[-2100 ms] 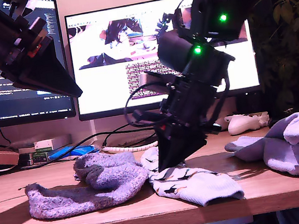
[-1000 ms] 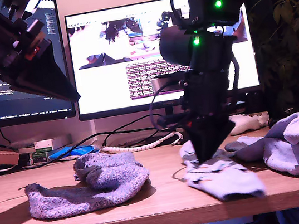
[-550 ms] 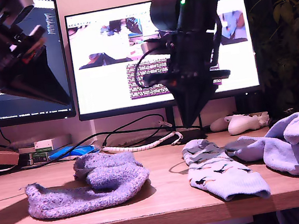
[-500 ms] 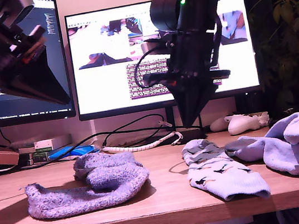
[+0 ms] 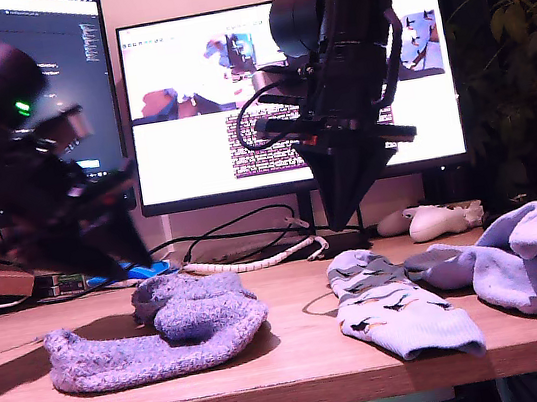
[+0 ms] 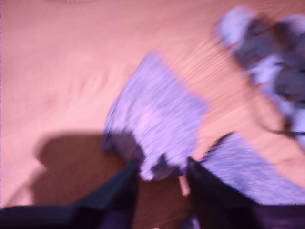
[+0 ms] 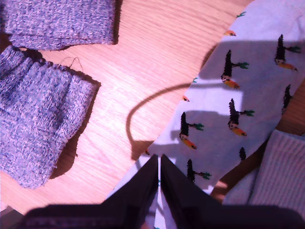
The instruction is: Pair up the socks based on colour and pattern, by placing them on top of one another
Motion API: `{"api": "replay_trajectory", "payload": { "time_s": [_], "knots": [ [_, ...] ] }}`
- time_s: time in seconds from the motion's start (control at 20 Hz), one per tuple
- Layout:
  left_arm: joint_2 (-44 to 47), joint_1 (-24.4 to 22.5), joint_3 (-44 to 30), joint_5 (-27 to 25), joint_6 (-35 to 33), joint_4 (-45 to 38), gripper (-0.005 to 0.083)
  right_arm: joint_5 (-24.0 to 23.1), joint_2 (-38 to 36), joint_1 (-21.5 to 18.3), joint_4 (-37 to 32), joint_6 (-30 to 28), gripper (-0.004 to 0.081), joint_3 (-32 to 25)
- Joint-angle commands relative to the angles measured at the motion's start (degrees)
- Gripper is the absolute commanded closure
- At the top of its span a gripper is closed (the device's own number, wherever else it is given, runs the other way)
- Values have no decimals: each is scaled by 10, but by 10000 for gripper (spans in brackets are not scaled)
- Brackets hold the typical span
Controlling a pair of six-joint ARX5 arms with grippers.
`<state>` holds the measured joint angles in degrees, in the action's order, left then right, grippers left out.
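White controller [image 5: 440, 220] behind bird-print sock [image 5: 396, 308]

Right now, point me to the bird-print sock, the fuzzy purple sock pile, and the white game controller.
bird-print sock [image 5: 392, 316]: exterior view, on the flat middle of the sock.
fuzzy purple sock pile [image 5: 180, 320]: exterior view, on the bunched upper fold.
white game controller [image 5: 437, 222]: exterior view, on its rounded body at the desk's back.

Both arms are black, built of blocky housings and rounded joint drums, with small green lights glowing on them. Looped black cables hang off my second gripper [image 5: 344, 220], whose fingers taper to a dark wedge. My first gripper [image 5: 126, 263] is blurred, seemingly the same build.
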<state>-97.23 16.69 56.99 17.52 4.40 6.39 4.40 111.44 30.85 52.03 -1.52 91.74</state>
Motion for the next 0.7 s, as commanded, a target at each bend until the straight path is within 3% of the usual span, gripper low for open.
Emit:
{"api": "replay_trajectory", "payload": {
  "time_s": [0.0,0.65],
  "knots": [
    [-17,0,14,2,3,-5,464,2,6,3,-1,-3,783,6],
    [-59,3,23,-14,16,10,467,2,6,3,-16,-16,783,6]
  ]
}}
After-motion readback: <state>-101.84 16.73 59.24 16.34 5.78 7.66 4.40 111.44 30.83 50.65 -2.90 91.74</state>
